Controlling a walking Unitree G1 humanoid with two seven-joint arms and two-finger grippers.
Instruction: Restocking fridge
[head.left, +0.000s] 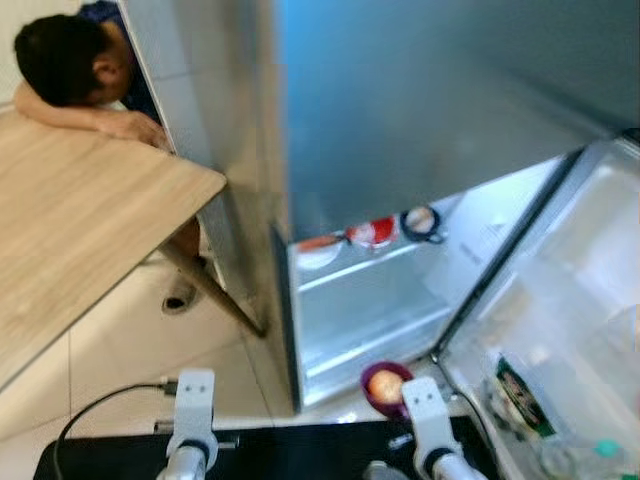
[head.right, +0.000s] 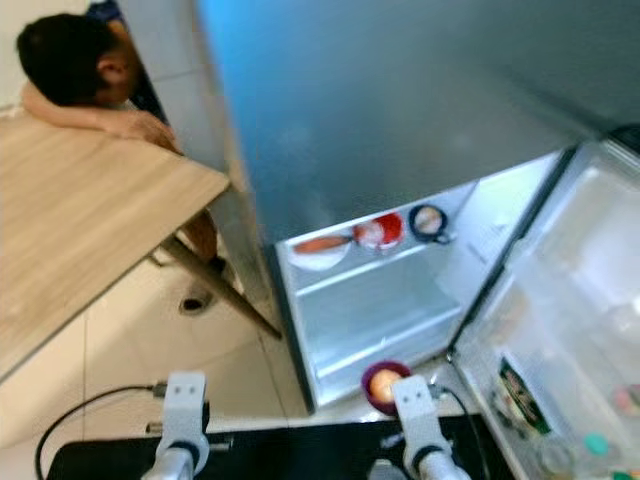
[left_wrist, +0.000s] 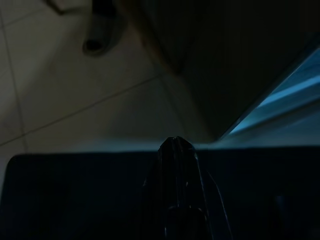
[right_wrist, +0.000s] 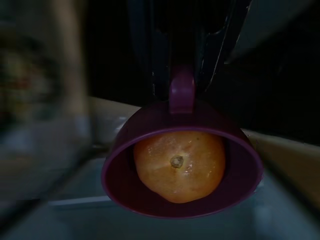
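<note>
A purple cup (right_wrist: 182, 165) with an orange fruit (right_wrist: 179, 164) inside hangs by its handle from my right gripper (right_wrist: 181, 92), which is shut on that handle. In the eye views the cup (head.left: 385, 388) sits low, just in front of the open fridge (head.left: 370, 300). Its lit upper shelf (head.left: 365, 265) carries a white plate (head.left: 318, 250), a red bowl (head.left: 375, 232) and a dark mug (head.left: 421, 222); the space below it looks bare. My left gripper (left_wrist: 176, 146) is shut on nothing, held low over the tiled floor left of the fridge.
The open fridge door (head.left: 560, 330) stands at the right, its bins holding packets and bottles. A wooden table (head.left: 80, 230) with slanted legs fills the left, and a person (head.left: 70, 60) leans on it. A black cable (head.left: 100, 405) hangs from my left gripper.
</note>
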